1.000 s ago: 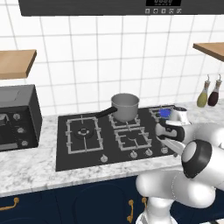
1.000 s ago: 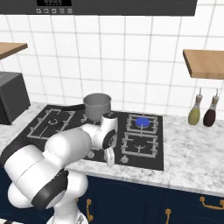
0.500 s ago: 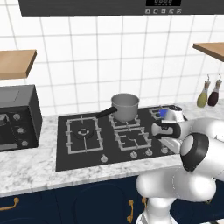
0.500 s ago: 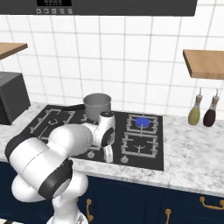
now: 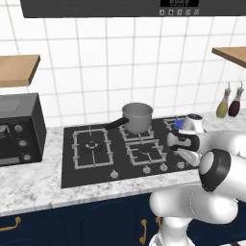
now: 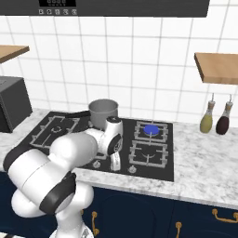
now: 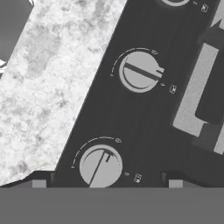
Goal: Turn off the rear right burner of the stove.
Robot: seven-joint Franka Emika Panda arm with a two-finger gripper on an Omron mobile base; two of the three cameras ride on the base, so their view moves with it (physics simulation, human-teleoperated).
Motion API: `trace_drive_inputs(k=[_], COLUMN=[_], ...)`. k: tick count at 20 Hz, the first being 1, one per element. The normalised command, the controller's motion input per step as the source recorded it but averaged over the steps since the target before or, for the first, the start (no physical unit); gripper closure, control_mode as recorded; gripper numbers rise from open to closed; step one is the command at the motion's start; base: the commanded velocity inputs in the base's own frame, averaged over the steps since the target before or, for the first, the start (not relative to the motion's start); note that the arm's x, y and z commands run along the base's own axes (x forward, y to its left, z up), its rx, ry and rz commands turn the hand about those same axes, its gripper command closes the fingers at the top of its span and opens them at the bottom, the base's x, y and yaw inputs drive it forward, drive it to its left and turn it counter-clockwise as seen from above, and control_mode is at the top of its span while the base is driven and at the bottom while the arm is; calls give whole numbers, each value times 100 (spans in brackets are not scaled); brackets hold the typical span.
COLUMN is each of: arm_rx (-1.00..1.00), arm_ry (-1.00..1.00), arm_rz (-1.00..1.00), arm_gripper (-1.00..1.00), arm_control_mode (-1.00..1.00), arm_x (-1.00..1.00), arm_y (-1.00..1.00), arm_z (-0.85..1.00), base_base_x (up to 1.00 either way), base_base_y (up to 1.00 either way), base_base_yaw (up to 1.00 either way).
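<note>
Stove (image 5: pixel 96 166) spans the marble counter (image 5: pixel 29 187), with the dark oven (image 5: pixel 19 129) at its nine o'clock and a grey saucepan (image 5: pixel 137 116) on a rear grate. Moving rightward in the right base view, the rear right burner (image 6: pixel 150 129) glows blue at about one o'clock from the gripper (image 6: pixel 115 162), which hangs down over the front row of knobs — well short of the flame itself. Two bottles (image 6: pixel 215 118) stand further out at three o'clock, under a wooden shelf (image 6: pixel 218 65).

From the hand camera, the marble lies toward nine o'clock and the black glass runs up toward one o'clock. Two silver knobs sit on that glass: the near knob (image 7: pixel 100 166) lies right between the dark fingertips (image 7: pixel 38 181), and the far knob (image 7: pixel 139 71) stands apart at twelve to one o'clock. The jaws stand wide, one tip to each side of the near knob, touching nothing.

My reading is that the coming move hinges on this alignment: the near knob's ridge runs roughly from seven to one o'clock, so the fingers would need to close across it — though which knob governs the lit burner I cannot tell.
</note>
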Motion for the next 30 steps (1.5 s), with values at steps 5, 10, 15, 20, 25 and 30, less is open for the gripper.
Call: trace_drive_inputs(k=[5,10,15,20,25,30], arm_rx=[0,0,0,-2,-4,-1], arm_ry=[-3,0,0,1,5,2], arm_rz=[0,0,0,0,0,0], arm_gripper=[-100,-100,-100,-100,-100,-100], arm_control_mode=[-100,-100,-100,-100,-100,-100], arm_x=[0,0,-1,0,-29,-91], arm_y=[0,0,0,0,-1,-28], arm_z=[-3,-21,-24,-54,-71,-60], base_base_x=[0,0,0,0,0,0], base_base_y=[0,0,0,0,0,0], base_base_yaw=[0,0,0,0,0,0])
